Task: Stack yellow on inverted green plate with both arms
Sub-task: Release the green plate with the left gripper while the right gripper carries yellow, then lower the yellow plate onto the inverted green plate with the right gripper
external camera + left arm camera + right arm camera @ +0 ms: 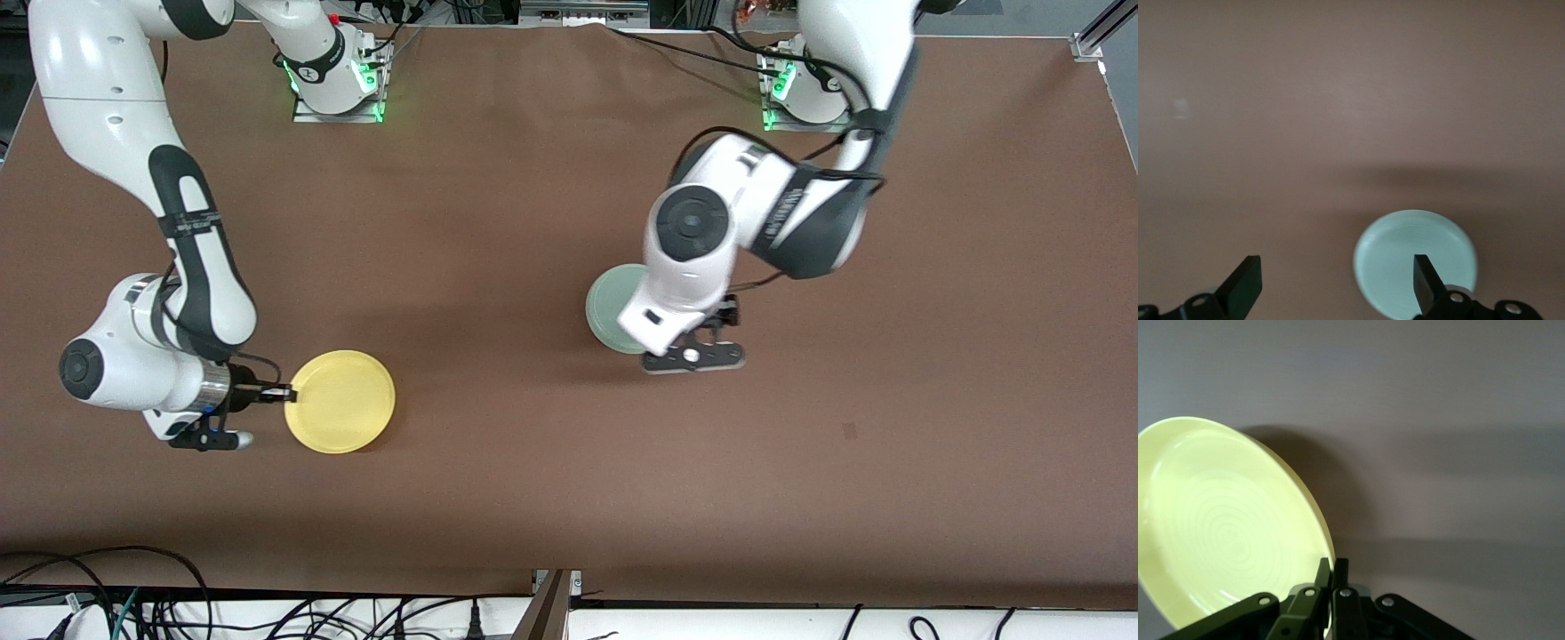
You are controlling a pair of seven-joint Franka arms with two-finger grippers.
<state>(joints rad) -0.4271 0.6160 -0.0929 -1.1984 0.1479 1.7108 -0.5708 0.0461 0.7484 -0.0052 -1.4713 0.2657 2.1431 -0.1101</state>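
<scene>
Yellow plate [340, 401] is held nearest the front camera, above the brown table [533, 462] toward the right arm's end, well apart from the green plate. The right gripper [283, 392] has its fingers pressed together on the plate's rim, pinching the edge that faces the table's end. In the right wrist view the plate [1225, 527] shows tilted, its ringed hollow facing the camera and a shadow beneath it, so the pinched edge seems to be off the table. A rim grip like this probably suits carrying the plate over and setting it down flat.

Farther from the camera, nearer the middle of the table, sits the green plate [613, 307], partly hidden under the left arm. The left gripper [693, 356] hangs over its edge with fingers spread wide, holding nothing. Whether this plate is already upside down I cannot tell.
</scene>
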